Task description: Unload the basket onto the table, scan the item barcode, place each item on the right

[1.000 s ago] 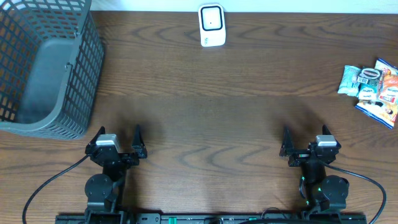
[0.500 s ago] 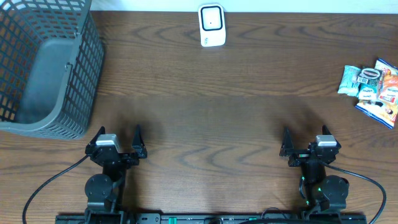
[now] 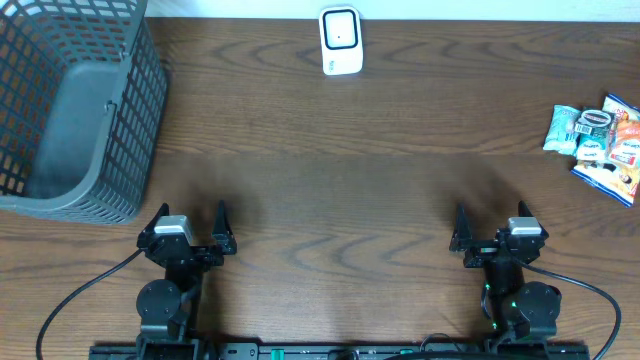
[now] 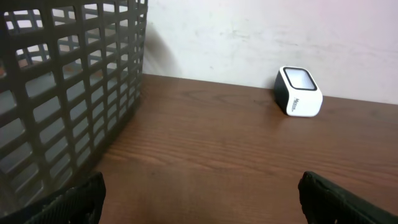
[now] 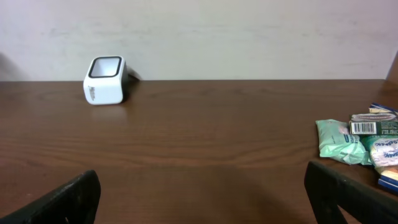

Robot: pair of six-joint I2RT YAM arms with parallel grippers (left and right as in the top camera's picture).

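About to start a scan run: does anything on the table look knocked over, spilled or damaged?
Nothing stands out. The scanner stands upright at the far edge, the basket sits upright on the left, and the snack packets lie in an overlapping pile on the right.

You have a dark brown, wood-grained table (image 3: 330, 170) under and ahead of the left gripper (image 3: 191, 212) and the right gripper (image 3: 490, 212). Straight ahead of both, at the table's far edge, a pale, scuffed wall (image 4: 249, 37) rises. The light is soft and even, with faint shadows just ahead of each gripper.
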